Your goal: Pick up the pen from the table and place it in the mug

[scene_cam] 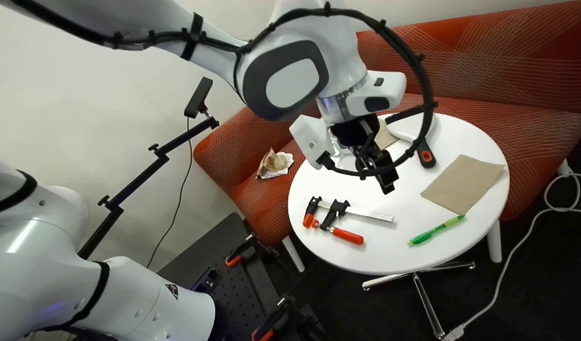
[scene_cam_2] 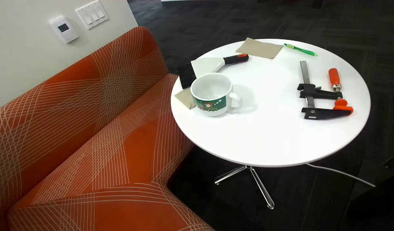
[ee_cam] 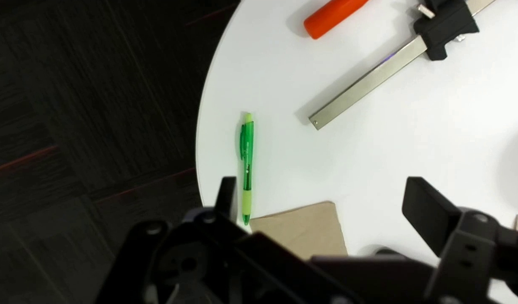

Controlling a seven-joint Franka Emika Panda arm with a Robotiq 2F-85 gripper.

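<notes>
The bright green pen (scene_cam: pixel 436 230) lies flat on the round white table (scene_cam: pixel 385 258) near its edge, in both exterior views (scene_cam_2: pixel 300 49) and the wrist view (ee_cam: pixel 247 158). Its tip is beside a brown paper sheet. The white mug (scene_cam_2: pixel 212 88), with a green printed band, stands upright at the table's opposite side, its handle toward the table's centre. It is mostly hidden behind the arm in an exterior view (scene_cam: pixel 343 152). My gripper (scene_cam: pixel 387 182) is above the table, open and empty. In the wrist view (ee_cam: pixel 322 190) the pen appears between the fingers, close to the left one, well below them.
A red-black bar clamp (scene_cam: pixel 338 208) lies near the pen. A brown paper sheet (scene_cam: pixel 463 184) touches or nearly touches the pen tip. A white scraper with black handle (scene_cam_2: pixel 235 59) and another brown paper (scene_cam_2: pixel 185 98) lie by the mug. An orange couch (scene_cam_2: pixel 119 128) borders the table.
</notes>
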